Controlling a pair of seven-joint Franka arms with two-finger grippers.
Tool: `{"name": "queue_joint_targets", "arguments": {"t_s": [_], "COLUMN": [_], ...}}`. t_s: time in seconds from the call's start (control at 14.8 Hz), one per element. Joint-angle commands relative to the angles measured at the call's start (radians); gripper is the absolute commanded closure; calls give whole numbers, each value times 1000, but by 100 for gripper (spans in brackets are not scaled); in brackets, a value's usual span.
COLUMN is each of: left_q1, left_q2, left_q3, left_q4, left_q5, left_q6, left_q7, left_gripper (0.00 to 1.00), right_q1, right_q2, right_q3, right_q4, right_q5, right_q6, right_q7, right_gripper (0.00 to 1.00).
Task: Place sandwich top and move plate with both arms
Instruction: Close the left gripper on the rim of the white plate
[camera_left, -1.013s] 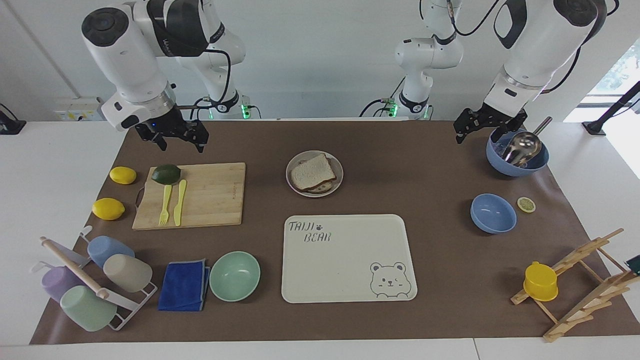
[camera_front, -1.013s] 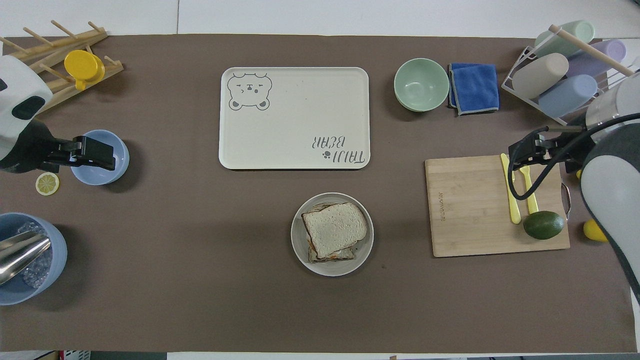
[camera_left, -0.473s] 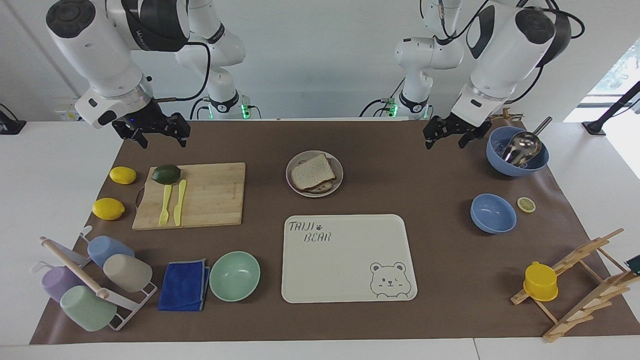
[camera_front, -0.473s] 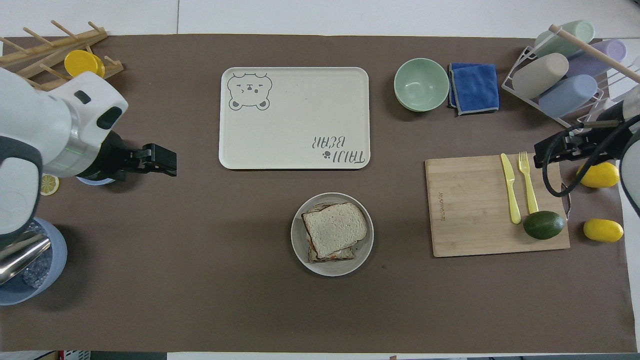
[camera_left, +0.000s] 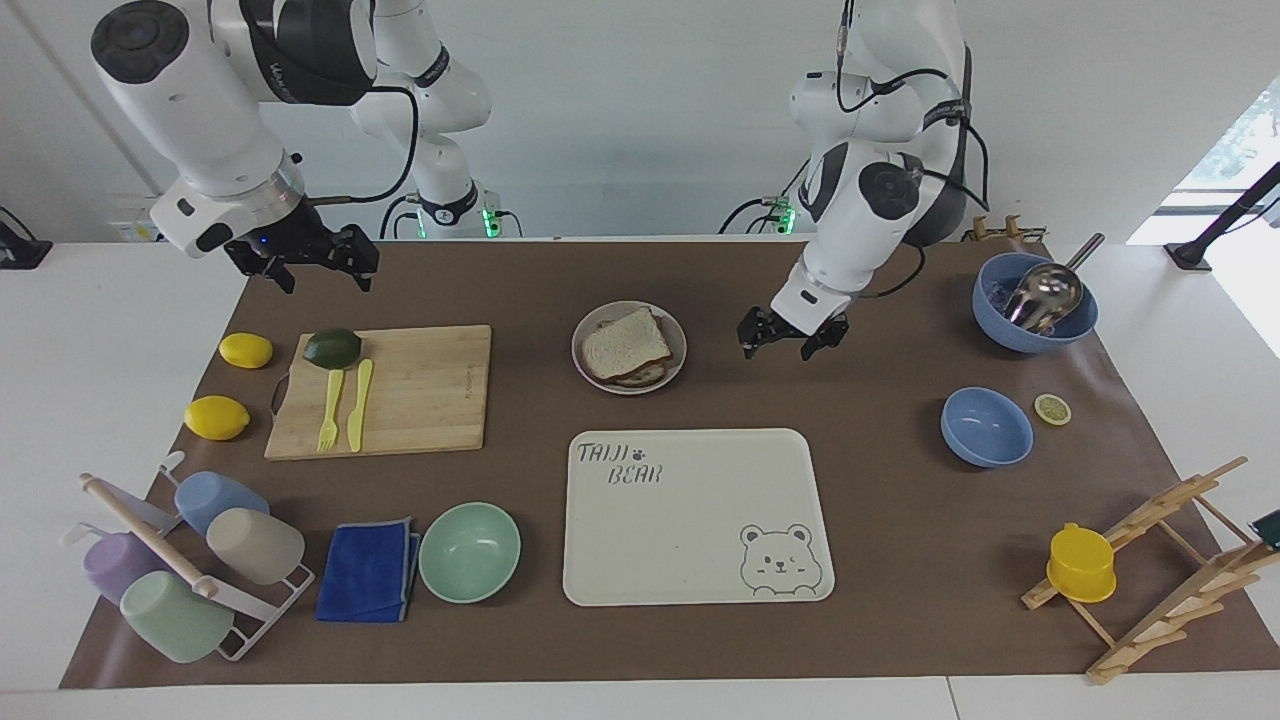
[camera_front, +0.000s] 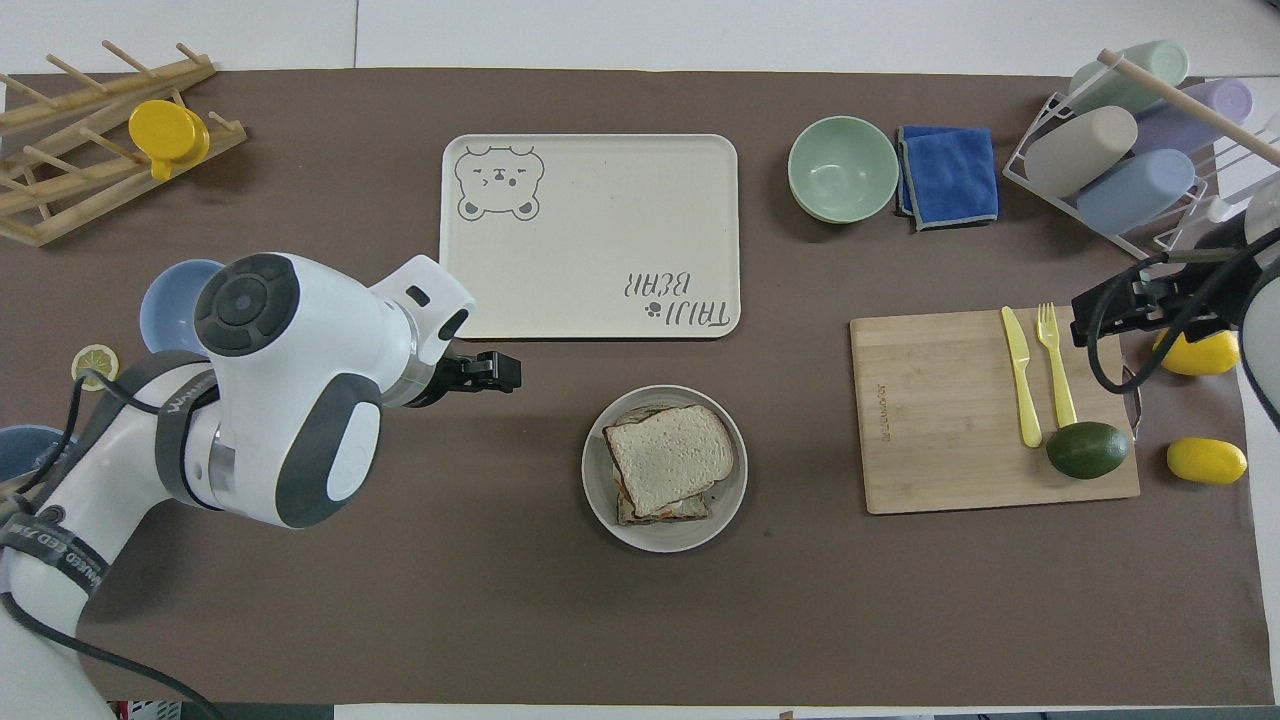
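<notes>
- Beside the plate (camera_left: 678, 330), the left gripper (camera_left: 792, 335) has swung in from near the small blue bowl, fingers spread, empty.
- Right gripper (camera_left: 305, 262) waits, fingers spread.
- Sandwich top (camera_left: 626, 343) lies flat, skewed on the plate.

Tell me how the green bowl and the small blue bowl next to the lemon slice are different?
The green bowl sits beside a folded blue cloth, toward the right arm's end of the table; the blue bowl sits beside a lemon slice, toward the left arm's end. The green bowl is also farther from the robots and looks a little wider. Both are round, upright and look empty.
</notes>
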Motion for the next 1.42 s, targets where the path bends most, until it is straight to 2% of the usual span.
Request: {"name": "queue_joint_targets", "arguments": {"t_s": [0.0,0.2,0.47,0.61,0.81,1.15,1.35], "left_q1": [-71,-125,-171,-173,-208,-245,-245], "left_q2": [17,17,14,12,9,-5,-6], "left_q3": [16,16,16,16,16,16,16], "left_q4": [-62,-156,-169,-169,-170,-224,-236], "left_q5": [-22,-91,-97,-148,-154,-156,-159], "left_q6": [89,199,203,203,203,273,289], "left_q7": [-3,-7,-105,-105,-136,-182,-182], "left_gripper": [0,2,8,11,14,31,34], "right_q1": [3,-82,-97,-99,-100,-120,-119], "right_q2": [14,8,3,5,14,16,11], "right_q3": [-17,28,31,28,40,72,74], "right_q4": [25,19,13,13,27,27,24], "right_q5": [-11,5,3,3,-6,-12,-14], "right_q6": [-26,-23,-23,-12,22,46,37], "right_q7": [-32,-42,-32,-37,-46,-52,-52], "right_gripper": [0,0,0,0,0,0,0]}}
